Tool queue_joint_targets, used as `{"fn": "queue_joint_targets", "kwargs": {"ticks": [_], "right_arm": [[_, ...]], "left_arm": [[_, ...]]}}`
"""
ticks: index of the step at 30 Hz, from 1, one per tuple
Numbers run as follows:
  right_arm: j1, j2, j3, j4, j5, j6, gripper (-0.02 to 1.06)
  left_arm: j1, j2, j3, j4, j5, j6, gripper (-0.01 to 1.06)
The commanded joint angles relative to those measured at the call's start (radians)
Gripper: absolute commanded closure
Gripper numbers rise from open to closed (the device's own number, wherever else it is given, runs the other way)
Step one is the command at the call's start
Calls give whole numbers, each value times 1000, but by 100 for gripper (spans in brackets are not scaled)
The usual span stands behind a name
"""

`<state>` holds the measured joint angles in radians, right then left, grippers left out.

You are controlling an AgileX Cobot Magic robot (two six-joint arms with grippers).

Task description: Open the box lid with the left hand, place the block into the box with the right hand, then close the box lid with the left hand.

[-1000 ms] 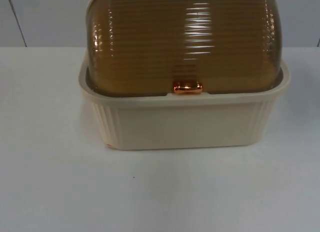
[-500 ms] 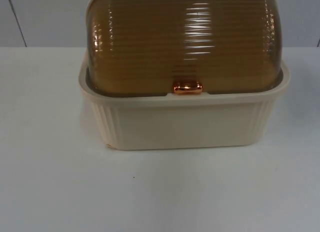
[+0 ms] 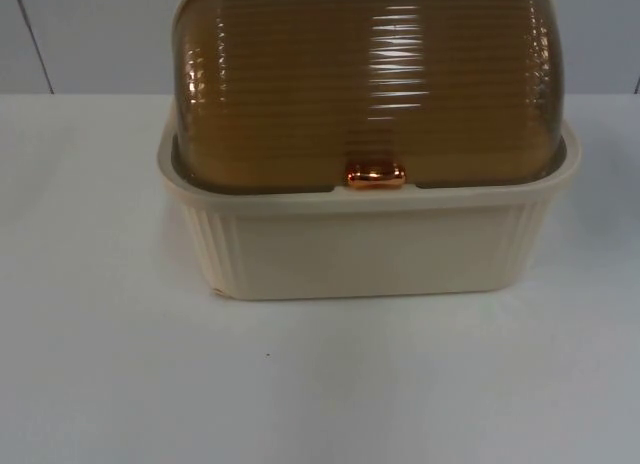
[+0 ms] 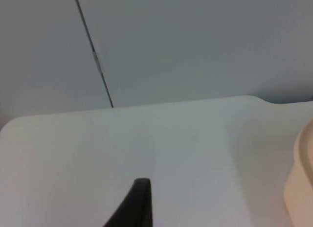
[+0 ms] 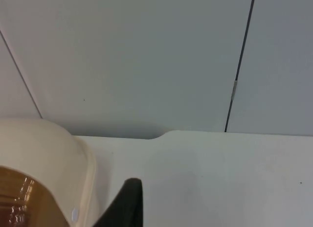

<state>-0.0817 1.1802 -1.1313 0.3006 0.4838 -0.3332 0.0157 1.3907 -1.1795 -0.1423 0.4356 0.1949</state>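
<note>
Box stands on the white surface, just before the grey partition wall, its cream ribbed base carrying an amber domed lid that sits fully down. Copper handle sits at the middle of the lid's front edge and is judged the proper hold for lifting. Lid looks like rigid, glossy plastic, probably light and slippery. Left end effector waits beside the box's left wall, right end effector beside its right wall; whether either is spread or pressed together cannot be told.
</note>
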Motion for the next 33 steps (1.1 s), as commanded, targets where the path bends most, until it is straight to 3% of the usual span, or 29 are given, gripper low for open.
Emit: {"fn": "queue_joint_targets", "kwargs": {"ticks": [1, 6, 10, 13, 18, 21, 25, 28, 33], "right_arm": [[-1, -14, -5, 0, 6, -4, 0], [-1, -45, -5, -10, -13, -4, 0], [-1, -78, -5, -5, -76, -4, 0], [-1, -133, -5, -3, -154, 16, 0], [-1, -242, -5, 28, -221, 66, 0], [-1, -288, -5, 24, -207, 101, 0], [-1, -359, -5, -19, -21, 94, 0], [-1, -388, -5, -38, 29, 94, 0], [-1, -508, -5, -40, 82, 94, 0]], "left_arm": [[-5, -19, -4, -12, -25, -10, 1], [-5, -65, -4, -8, -66, -10, 1], [-5, -105, -4, 4, -156, -10, 1], [-5, -162, -4, -1, -271, -10, 1], [-5, -258, -4, -35, -285, -10, 1], [-5, -286, -4, -33, -257, -10, 1], [-5, -333, 0, -26, -136, 13, 1], [-5, -348, 0, -26, -125, 28, 1], [-5, -435, 0, -31, -14, 28, 1]]}}
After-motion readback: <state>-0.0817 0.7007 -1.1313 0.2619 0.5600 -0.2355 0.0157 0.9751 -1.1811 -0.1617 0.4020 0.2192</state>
